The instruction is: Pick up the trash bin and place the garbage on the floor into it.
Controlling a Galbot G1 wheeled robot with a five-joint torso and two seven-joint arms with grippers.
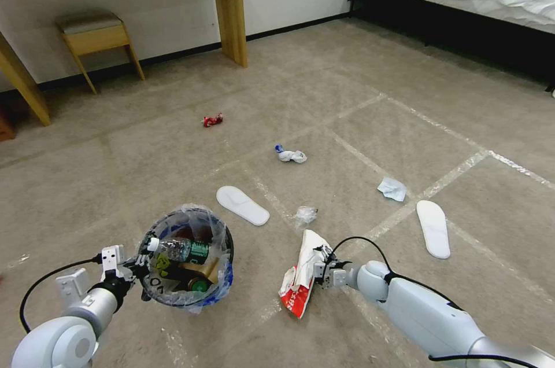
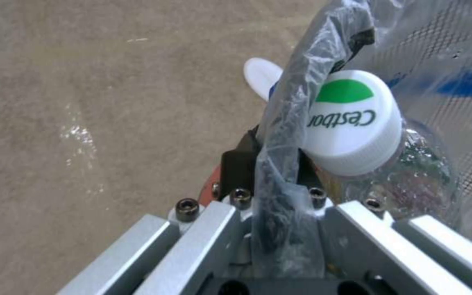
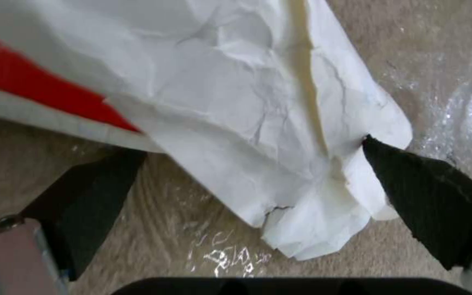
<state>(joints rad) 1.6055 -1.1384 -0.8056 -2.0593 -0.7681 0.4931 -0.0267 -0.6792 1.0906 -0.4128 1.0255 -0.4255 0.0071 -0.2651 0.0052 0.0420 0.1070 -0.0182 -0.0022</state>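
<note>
The left hand (image 1: 134,268) gripped the near-left rim of the trash bin (image 1: 186,264), its fingers pinched tight on the rim and the clear plastic liner (image 2: 280,164). The bin sat low at the robot's left front, already holding a clear bottle (image 1: 180,249) with a white cap (image 2: 353,123) pressed against the liner beside the hand, along with some darker items.

The right hand (image 1: 319,267) reached to a crumpled red-and-white paper carton (image 1: 300,281) just right of the bin. Its two black fingers (image 3: 427,200) stood wide apart on either side of the carton's white end; one tip touched the paper edge, the other stood clear of it.

On the floor (image 1: 358,102) farther out lay two white slipper soles (image 1: 243,205), one near the bin and one (image 1: 433,228) well to the right, a crumpled clear wrapper (image 1: 304,215), a pale-blue tissue (image 1: 392,188), a white-and-blue wad (image 1: 291,154) and a red wrapper (image 1: 212,120).
</note>
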